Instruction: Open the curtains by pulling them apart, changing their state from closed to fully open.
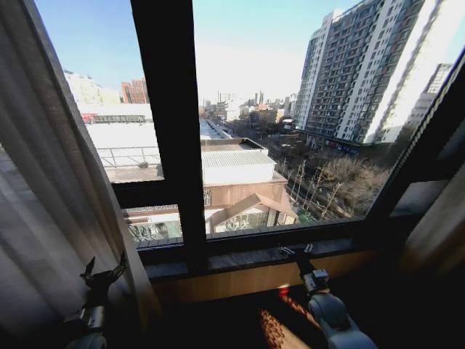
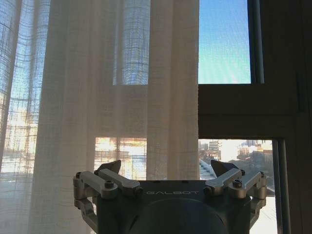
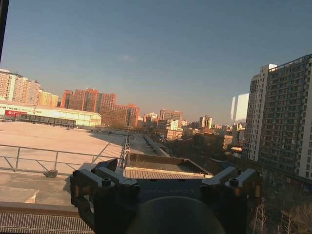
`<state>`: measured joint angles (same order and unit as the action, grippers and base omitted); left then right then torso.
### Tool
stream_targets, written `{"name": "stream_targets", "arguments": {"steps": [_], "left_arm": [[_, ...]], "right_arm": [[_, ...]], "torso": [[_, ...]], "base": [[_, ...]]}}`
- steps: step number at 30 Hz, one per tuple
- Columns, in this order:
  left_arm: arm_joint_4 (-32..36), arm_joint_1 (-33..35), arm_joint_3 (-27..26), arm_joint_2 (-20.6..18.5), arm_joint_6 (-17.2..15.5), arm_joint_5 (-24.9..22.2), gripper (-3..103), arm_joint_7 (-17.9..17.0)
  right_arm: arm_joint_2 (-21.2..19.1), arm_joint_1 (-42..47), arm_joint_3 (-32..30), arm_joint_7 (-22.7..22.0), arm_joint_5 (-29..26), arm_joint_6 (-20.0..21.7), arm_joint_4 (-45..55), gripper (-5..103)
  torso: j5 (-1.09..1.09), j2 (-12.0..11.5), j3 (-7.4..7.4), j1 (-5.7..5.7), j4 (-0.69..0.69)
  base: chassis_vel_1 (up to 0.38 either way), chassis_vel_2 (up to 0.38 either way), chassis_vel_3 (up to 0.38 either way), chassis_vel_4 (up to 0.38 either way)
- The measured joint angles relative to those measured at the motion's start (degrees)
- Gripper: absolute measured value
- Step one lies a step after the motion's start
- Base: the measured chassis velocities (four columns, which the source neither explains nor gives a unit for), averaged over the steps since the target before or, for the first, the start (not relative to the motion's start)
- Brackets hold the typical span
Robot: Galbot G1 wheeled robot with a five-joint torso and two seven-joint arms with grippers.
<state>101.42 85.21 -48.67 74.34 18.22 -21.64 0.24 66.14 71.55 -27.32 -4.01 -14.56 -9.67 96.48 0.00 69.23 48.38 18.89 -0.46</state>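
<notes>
Your left pincer [image 1: 102, 276] is spread and empty, w/ the curtains [image 1: 51, 182] just left of it, pleats vertical. Right pincer [image 1: 296, 251], also spread, hangs by the window sill [image 1: 240, 258].

Two grippers were in view: the left gripper [image 1: 102, 275] low beside the fabric and the right gripper [image 1: 296, 251] near the window sill [image 1: 240, 258]. One sheer curtain panel [image 1: 51, 189] hung at the left, one darker drape [image 1: 439, 233] at the right. One vertical window frame bar [image 1: 171, 123] divided the glass into two main panes.
</notes>
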Motion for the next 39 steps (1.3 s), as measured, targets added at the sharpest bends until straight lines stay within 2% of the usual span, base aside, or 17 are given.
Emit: {"name": "stream_targets", "arguments": {"steps": [32,35,36,38,39], "left_arm": [[0.00,-0.18,0.16,0.00,-0.21,0.00,100,-0.01],[-0.45,-2.77,2.60,-0.11,-3.61,-0.01,100,-1.03],[-0.45,-2.77,2.60,-0.11,-3.61,-0.01,100,-1.03],[-0.82,-4.88,4.61,-0.26,-6.46,-0.03,100,-1.81],[-1.14,-6.79,6.44,-0.37,-9.05,-0.06,100,-2.58]], "right_arm": [[0.00,0.00,0.00,0.00,0.00,0.00,0.00,100],[0.00,0.00,0.00,0.00,0.00,0.00,0.00,100],[0.00,0.00,0.00,0.00,0.00,0.00,0.00,100],[0.00,0.00,0.00,0.00,0.00,0.00,0.00,100],[0.00,0.00,0.00,0.00,0.00,0.00,0.00,100]], "torso": [[0.00,0.00,0.00,0.00,0.01],[-0.01,0.00,0.00,0.00,0.01],[-0.01,0.00,0.00,0.00,0.01],[-0.01,0.00,0.00,0.00,-0.01],[0.00,0.00,0.00,0.00,-0.01]], "base": [[0.000,0.000,0.000,0.000],[0.000,0.000,0.000,0.000],[0.000,0.000,0.000,0.000],[0.000,0.000,0.000,0.000],[0.000,0.000,0.000,0.000]]}}
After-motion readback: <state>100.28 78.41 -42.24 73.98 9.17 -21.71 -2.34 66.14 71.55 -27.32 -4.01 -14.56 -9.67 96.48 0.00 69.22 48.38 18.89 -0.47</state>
